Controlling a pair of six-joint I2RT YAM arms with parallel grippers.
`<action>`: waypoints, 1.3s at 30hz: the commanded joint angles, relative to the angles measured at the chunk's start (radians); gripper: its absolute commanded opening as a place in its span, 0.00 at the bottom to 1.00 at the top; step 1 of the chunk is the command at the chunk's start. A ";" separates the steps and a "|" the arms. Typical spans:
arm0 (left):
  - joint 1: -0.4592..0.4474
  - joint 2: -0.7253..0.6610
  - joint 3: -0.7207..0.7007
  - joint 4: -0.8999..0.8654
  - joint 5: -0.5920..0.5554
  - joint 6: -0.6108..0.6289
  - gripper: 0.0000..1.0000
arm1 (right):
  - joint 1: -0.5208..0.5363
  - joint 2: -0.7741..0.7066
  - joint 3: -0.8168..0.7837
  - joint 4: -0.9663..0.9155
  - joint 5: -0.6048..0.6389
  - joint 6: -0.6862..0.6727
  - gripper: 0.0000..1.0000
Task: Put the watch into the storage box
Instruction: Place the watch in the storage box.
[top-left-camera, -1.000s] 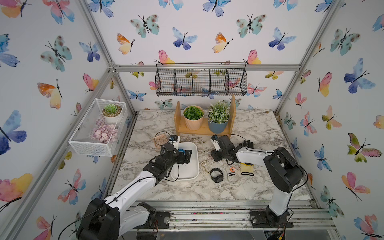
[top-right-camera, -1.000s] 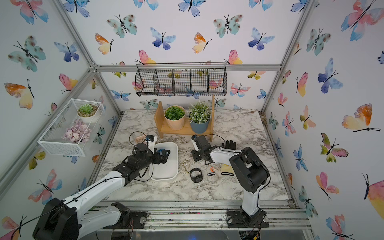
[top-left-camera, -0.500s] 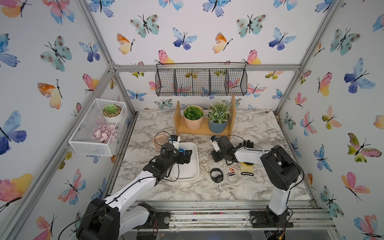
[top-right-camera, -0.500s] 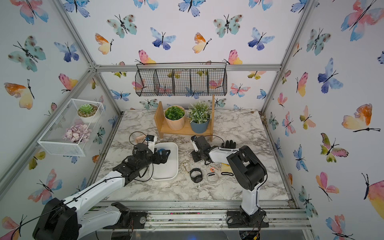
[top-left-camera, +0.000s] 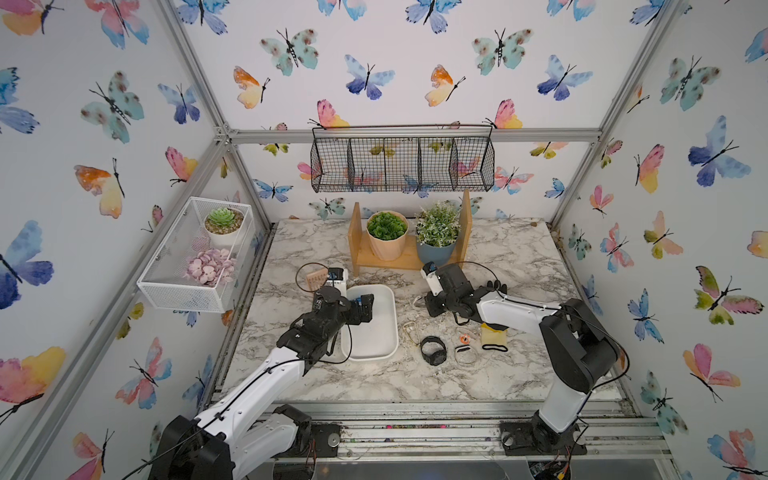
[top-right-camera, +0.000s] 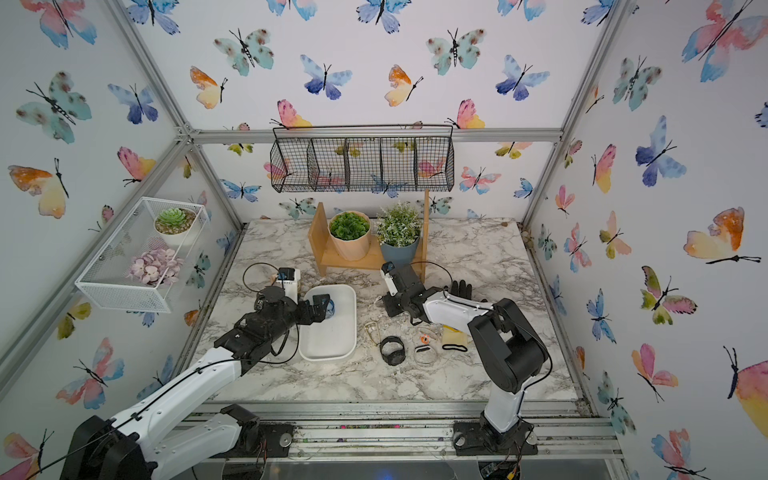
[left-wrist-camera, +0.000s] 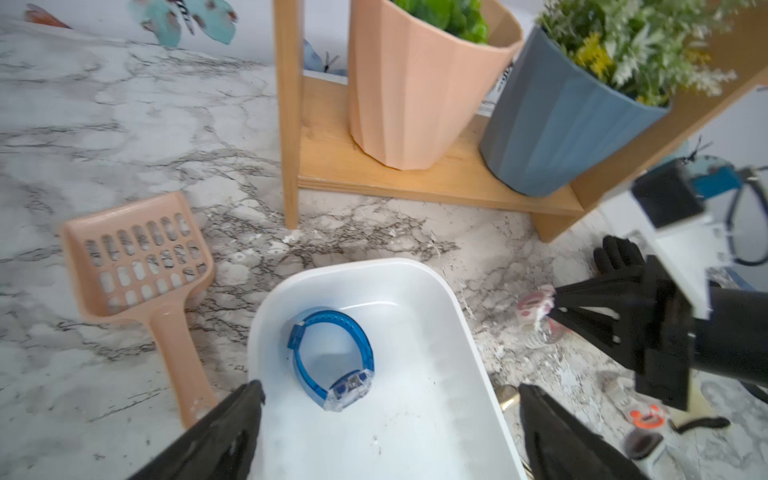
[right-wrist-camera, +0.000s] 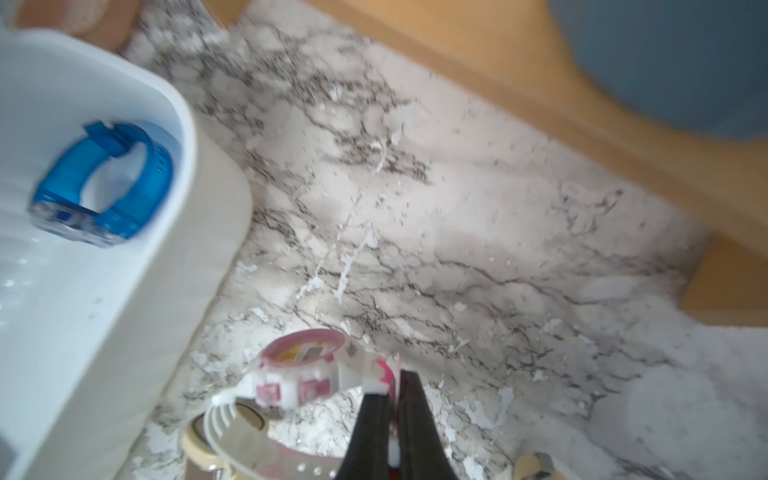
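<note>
The all-black watch (top-left-camera: 433, 351) (top-right-camera: 392, 351) lies on the marble right of the white storage box (top-left-camera: 386, 332) (top-right-camera: 340, 336), with no gripper touching it. My left gripper (left-wrist-camera: 390, 388) (top-left-camera: 361, 307) hovers open over the box's far end, where a blue watch (left-wrist-camera: 332, 361) (right-wrist-camera: 104, 187) lies inside. My right gripper (right-wrist-camera: 390, 380) (top-left-camera: 420, 302) is low over the marble just right of the box, shut on the strap of a pink and white watch (right-wrist-camera: 299, 365) (left-wrist-camera: 536, 305).
A wooden shelf (top-left-camera: 411, 257) with two potted plants stands behind. A peach scoop (left-wrist-camera: 137, 266) lies left of the box. A black glove (top-left-camera: 494, 286), a clear bracelet (top-left-camera: 465, 353), a gold clip (top-left-camera: 409, 330) and a yellow pad (top-left-camera: 492, 334) are scattered on the right.
My right gripper's jaws have closed onto the pink and white watch's strap. The left arm has stayed over the box.
</note>
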 joint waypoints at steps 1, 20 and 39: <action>0.092 -0.025 0.031 -0.065 -0.010 -0.044 0.98 | 0.043 -0.052 0.060 -0.010 -0.042 -0.050 0.02; 0.201 -0.071 0.009 -0.096 0.029 -0.079 0.99 | 0.236 0.287 0.413 -0.120 0.131 -0.159 0.02; 0.199 -0.085 -0.020 -0.068 0.067 -0.060 0.99 | 0.238 0.453 0.603 -0.235 0.252 -0.308 0.05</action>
